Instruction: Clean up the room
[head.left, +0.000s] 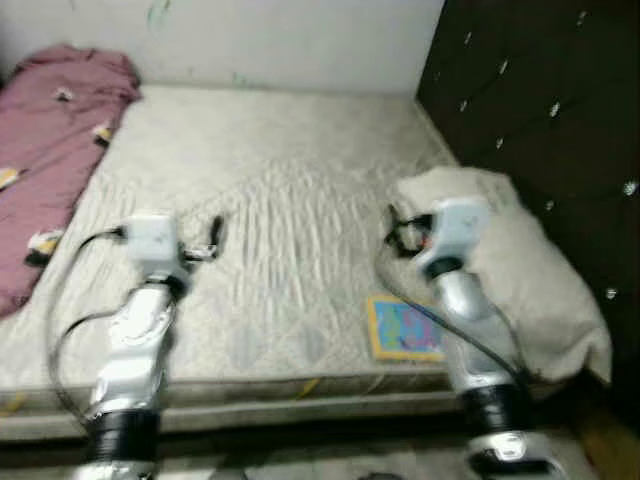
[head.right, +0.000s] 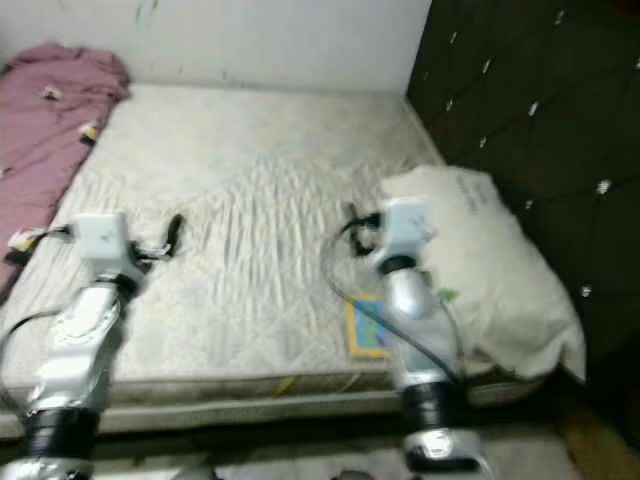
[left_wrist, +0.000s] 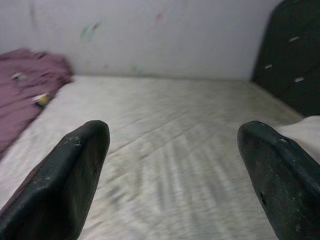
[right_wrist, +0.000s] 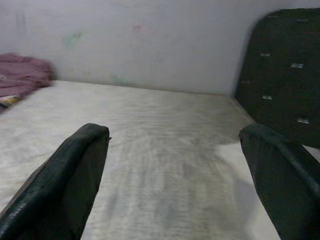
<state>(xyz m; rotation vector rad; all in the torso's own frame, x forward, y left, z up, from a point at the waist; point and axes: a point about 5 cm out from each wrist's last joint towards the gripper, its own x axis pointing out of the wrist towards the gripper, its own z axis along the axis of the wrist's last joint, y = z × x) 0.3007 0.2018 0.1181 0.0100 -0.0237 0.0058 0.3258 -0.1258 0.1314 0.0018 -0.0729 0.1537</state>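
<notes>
Left tool (left_wrist: 172, 175): open, over bare quilted cream mattress (head.left: 270, 200)
Right tool (right_wrist: 175, 175): open, beside white pillow (head.left: 520, 270)
Upper left: crumpled maroon blanket (head.left: 50, 130)
Right: dark tufted headboard (head.left: 540, 100)

Pale bed, dark headboard, one splash of maroon

We see a cream mattress (head.left: 290, 200) with a faint quilted pattern, a maroon blanket (head.left: 50, 130) dotted with small yellow-and-white motifs, an off-white pillow (head.left: 530, 270), a black tufted headboard (head.left: 540, 110) studded with shiny buttons, a blue-and-yellow label (head.left: 403, 328) on the mattress, and a white wall (left_wrist: 165, 35) with faint green smudges.
</notes>
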